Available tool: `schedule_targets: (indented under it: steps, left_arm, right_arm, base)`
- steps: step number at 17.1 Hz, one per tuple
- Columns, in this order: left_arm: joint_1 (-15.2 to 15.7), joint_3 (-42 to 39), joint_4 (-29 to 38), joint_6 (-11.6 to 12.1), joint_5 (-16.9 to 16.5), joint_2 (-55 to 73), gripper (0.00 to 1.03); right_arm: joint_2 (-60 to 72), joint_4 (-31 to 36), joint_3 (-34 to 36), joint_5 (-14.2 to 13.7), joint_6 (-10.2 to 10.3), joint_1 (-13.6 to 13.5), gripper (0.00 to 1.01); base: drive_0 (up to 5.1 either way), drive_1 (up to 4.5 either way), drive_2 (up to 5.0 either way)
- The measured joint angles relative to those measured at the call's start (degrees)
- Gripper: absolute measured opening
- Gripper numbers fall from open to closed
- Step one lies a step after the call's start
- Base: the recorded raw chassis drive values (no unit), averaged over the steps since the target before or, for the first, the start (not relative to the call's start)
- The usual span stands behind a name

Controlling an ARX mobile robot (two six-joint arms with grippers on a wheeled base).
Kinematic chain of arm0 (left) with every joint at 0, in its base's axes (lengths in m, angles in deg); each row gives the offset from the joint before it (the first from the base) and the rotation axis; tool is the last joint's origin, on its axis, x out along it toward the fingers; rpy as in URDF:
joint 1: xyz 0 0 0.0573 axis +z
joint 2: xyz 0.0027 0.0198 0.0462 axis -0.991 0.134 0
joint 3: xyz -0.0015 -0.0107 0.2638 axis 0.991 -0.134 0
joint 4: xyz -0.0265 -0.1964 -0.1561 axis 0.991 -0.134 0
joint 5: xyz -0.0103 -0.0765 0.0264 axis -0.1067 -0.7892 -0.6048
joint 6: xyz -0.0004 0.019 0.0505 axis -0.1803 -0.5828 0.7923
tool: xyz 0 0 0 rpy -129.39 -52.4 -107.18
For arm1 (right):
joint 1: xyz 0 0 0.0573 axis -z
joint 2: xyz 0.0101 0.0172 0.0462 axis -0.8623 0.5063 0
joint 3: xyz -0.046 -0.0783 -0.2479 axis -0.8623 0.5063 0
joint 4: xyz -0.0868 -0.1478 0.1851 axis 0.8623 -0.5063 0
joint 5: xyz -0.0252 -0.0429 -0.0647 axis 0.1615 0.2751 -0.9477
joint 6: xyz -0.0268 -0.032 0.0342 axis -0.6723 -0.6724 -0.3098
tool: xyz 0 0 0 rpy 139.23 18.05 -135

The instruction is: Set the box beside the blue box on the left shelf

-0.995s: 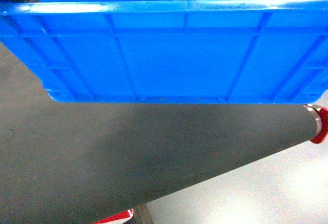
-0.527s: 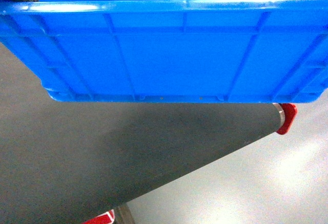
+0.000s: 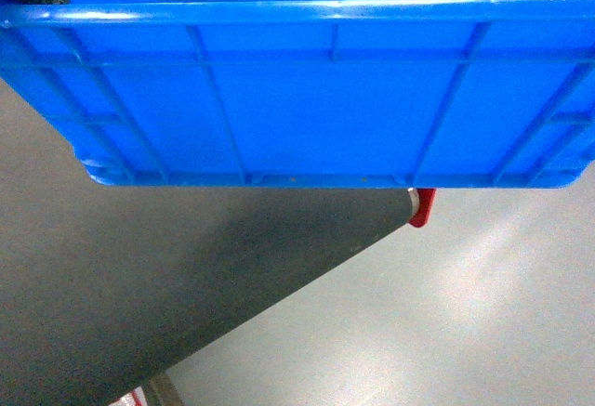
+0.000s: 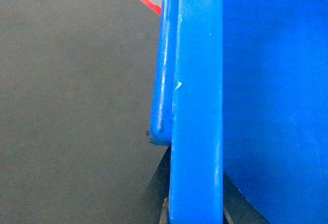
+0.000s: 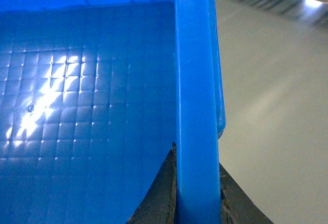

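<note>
Your box point(image 3: 307, 99) fills the upper head view, held aloft over a dark grey table point(image 3: 139, 285) and pale floor point(image 3: 446, 313), ribbed wall facing you, two small notches at its base. The left tool point(image 4: 195, 215) pinches the rim on one side; the right tool point(image 5: 197, 203) clamps the opposite rim, with the gridded bottom beside it. A red corner piece point(image 3: 423, 206) peeks out below the box.
</note>
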Motion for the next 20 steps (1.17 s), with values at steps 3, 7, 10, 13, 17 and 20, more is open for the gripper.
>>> schedule_targets:
  steps: [3, 7, 10, 13, 17, 20]
  left_arm:
    - [0.0, 0.0, 0.02, 0.02, 0.0, 0.0, 0.07]
    - [0.0, 0.0, 0.02, 0.0, 0.0, 0.0, 0.07]
    - [0.0, 0.0, 0.02, 0.02, 0.02, 0.0, 0.07]
    - [0.0, 0.0, 0.04, 0.0, 0.0, 0.02, 0.07]
    - [0.0, 0.0, 0.0, 0.02, 0.0, 0.02, 0.07]
    - [0.0, 0.0, 0.02, 0.0, 0.0, 0.0, 0.07]
  right_arm:
    - [0.0, 0.0, 0.0, 0.0, 0.02, 0.0, 0.1]
    - [0.0, 0.0, 0.0, -0.02, 0.02, 0.0, 0.1]
    - [0.0, 0.04, 0.0, 0.0, 0.02, 0.0, 0.1]
    - [0.0, 0.0, 0.0, -0.02, 0.02, 0.0, 0.1]
    - [0.0, 0.02, 0.0, 0.0, 0.02, 0.0, 0.1]
    - [0.0, 0.0, 0.0, 0.0, 0.02, 0.0, 0.1]
  base:
    - [-1.7, -1.7, -1.7]
    - [-1.5, -1.52, -1.5]
    - [-1.5, -1.52, -1.5]
    - [-1.5, -1.52, -1.5]
    - [-1.5, -1.52, -1.5]
    - [-1.5, -1.52, -1.5]
